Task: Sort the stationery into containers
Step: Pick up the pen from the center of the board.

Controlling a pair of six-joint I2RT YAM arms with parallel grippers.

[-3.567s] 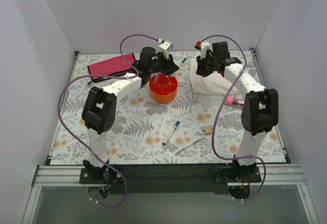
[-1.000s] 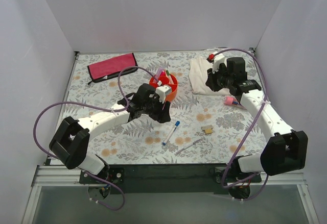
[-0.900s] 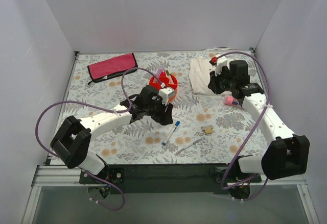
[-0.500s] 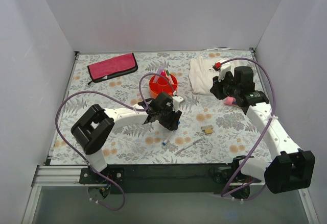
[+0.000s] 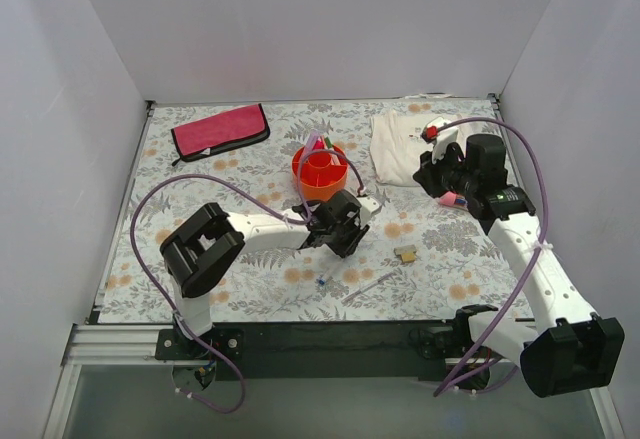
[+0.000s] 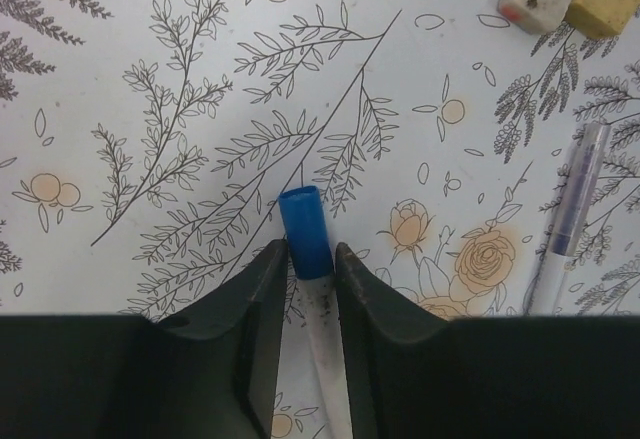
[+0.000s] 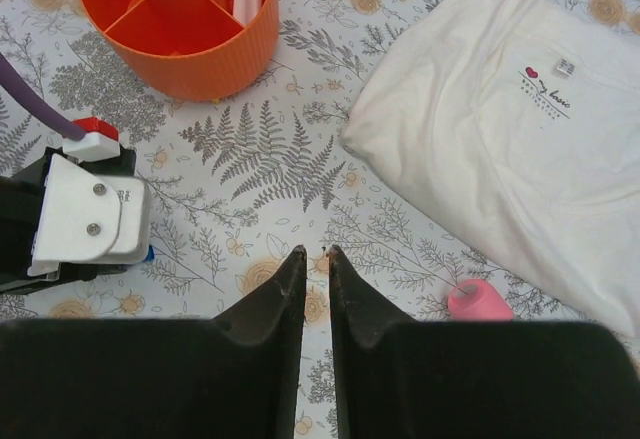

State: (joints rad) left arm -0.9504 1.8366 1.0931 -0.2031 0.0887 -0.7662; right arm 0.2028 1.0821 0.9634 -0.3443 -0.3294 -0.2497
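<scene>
Item: thin white plastic marker with a blue cap (image 6: 305,229), lying flat on the floral-printed surface (image 6: 150,109), well in front of the round orange-red plastic tub with inner dividers (image 5: 320,187).

Handling (judged): light, rigid and smooth. It is likely to roll or swivel if pinched off-centre, and the cap could slip off if it bears the load alone.

Hold: the left gripper (image 6: 308,249) has its black fingers (image 6: 262,289) pressed to either side of the marker, where the cap meets the barrel. A grip further down the barrel would balance better.

Right gripper (image 7: 310,254): fingers nearly together, holding nothing, hovering near the front edge of a white folded cloth (image 7: 500,109).

Nearby: translucent grey pen (image 6: 570,219) and small tan block (image 6: 608,4).
</scene>
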